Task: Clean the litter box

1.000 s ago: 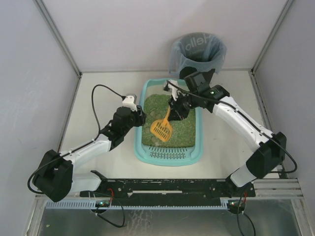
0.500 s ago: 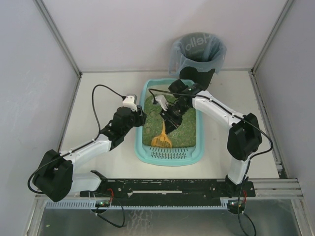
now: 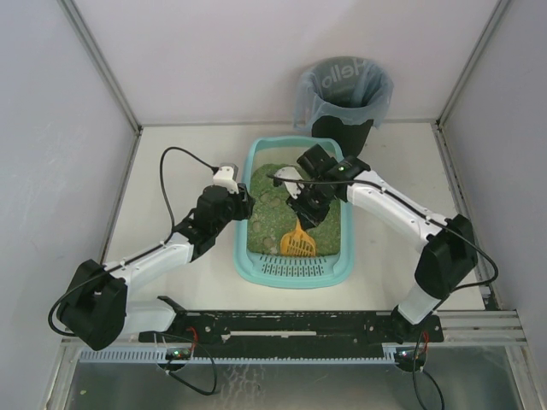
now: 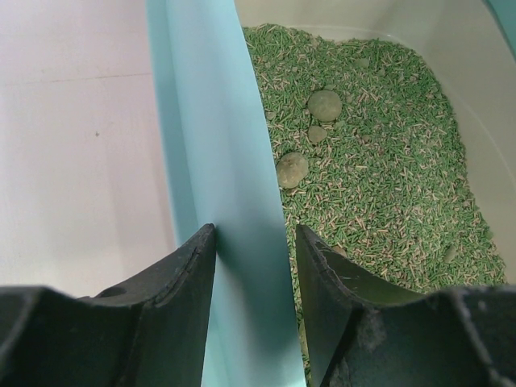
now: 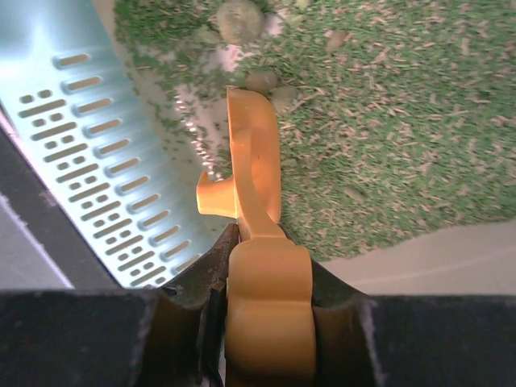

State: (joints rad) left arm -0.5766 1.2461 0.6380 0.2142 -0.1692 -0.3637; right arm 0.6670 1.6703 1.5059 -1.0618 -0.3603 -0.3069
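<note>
The light-teal litter box [image 3: 242,263] holds green litter, with its slotted grille ledge [image 3: 295,268] at the near end. My left gripper [image 3: 242,205] straddles the box's left wall [image 4: 218,161], one finger outside and one inside, shut on that wall [image 4: 254,234]. My right gripper [image 3: 306,215] is shut on the handle of an orange scoop [image 3: 297,242]. The scoop [image 5: 251,153] rests edge-down in the litter beside the grille [image 5: 89,169]. Round grey-green clumps [image 4: 325,105] [image 4: 292,169] lie in the litter, and others [image 5: 239,18] lie just beyond the scoop's tip.
A round black bin with a grey-blue liner [image 3: 344,94] stands behind the box at the back wall. Grey side walls close in the white table [image 3: 171,171] on the left and right. A black rail [image 3: 291,323] runs along the near edge.
The right gripper has carried the scoop from the box's middle toward the near grille end, then a little to the right. The left arm has not moved.
</note>
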